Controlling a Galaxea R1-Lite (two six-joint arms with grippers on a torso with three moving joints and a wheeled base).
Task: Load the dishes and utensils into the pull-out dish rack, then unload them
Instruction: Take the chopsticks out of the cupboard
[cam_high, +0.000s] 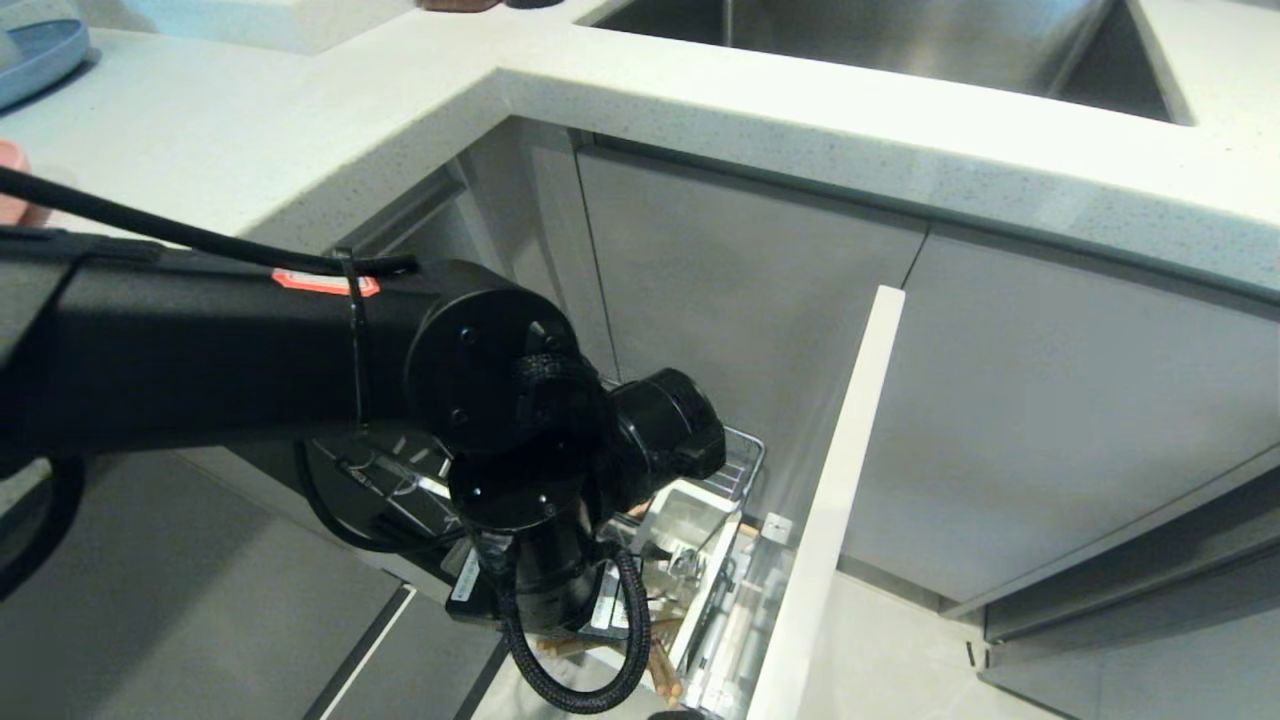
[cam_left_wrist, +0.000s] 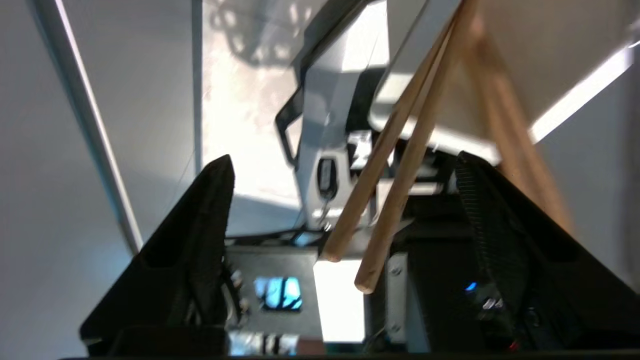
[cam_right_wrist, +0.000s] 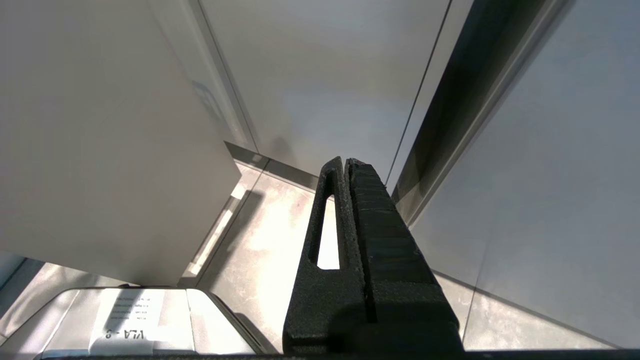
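Reaching down past the edge of the speckled white countertop (cam_high: 300, 150), my left arm (cam_high: 250, 340) hangs over the pull-out dish rack (cam_high: 745, 450), which stands drawn out of the cabinet beside its white drawer front (cam_high: 830, 510). My left gripper (cam_left_wrist: 345, 165) is over the rack's inner part, hidden from my head camera by my own wrist. In the wrist view its two black fingers (cam_left_wrist: 200, 220) stand wide apart and grip nothing. The pair of light wooden chopsticks (cam_left_wrist: 395, 165) runs up through the gap between them, slanted, the blunt ends nearest the camera and the thin ends lying apart farther off. I think they lean free of both fingers, though the view is too blurred to be sure at the finger on their side. From my head I can pick out their wooden ends (cam_high: 665, 670) poking out low at the near end of the rack, just beside the white utensil caddy (cam_high: 690, 520).

The pink dish (cam_high: 12, 180) shows only as a sliver at the far left edge of the countertop, and a blue plate (cam_high: 40, 55) lies at that countertop's back left corner. The steel sink (cam_high: 900, 45) is sunk in the counter's far side.

My right gripper (cam_right_wrist: 345, 162) hangs low beside the grey cabinet fronts (cam_right_wrist: 320, 75), well away from the rack, with its fingers pressed together on nothing.
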